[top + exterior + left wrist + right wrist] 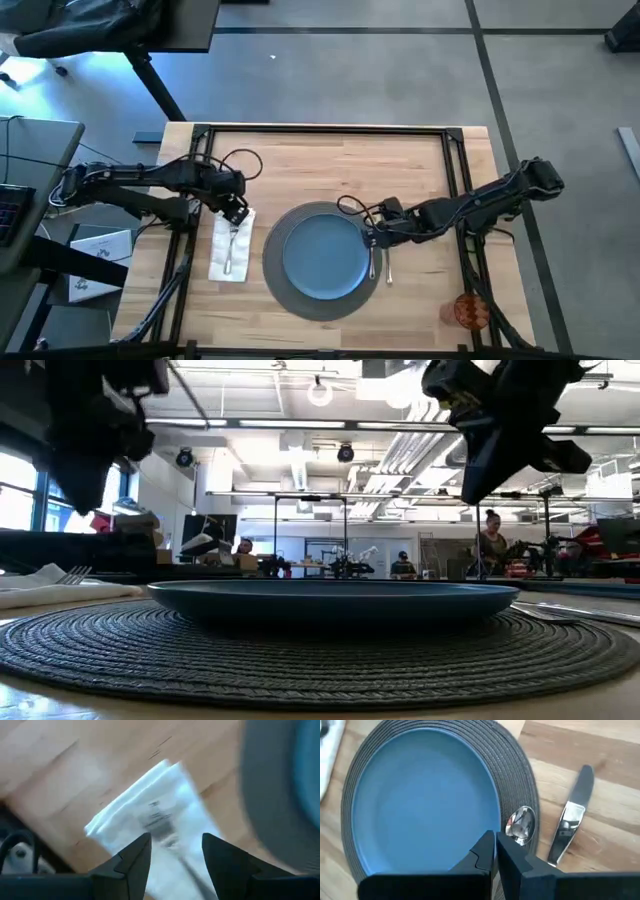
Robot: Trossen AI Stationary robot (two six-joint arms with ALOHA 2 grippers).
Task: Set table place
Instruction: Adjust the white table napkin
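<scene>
While both arms hang over the table (pixel 330 150), we see the left gripper (pixel 172 851) above the napkin (pixel 231 245), fingers spread, holding nothing. Fork (pixel 232 243) lies on that napkin, left of the mat (pixel 277 278). Plate (pixel 322 254) sits centred on the mat. Right gripper (pixel 495 851) hovers at the plate's right edge, fingers pressed together, empty. Spoon (pixel 521 824) rests on the mat's rim, knife (pixel 571 820) just beside it on the wood. Cup (pixel 469 311) stands at the table's near right corner.
</scene>
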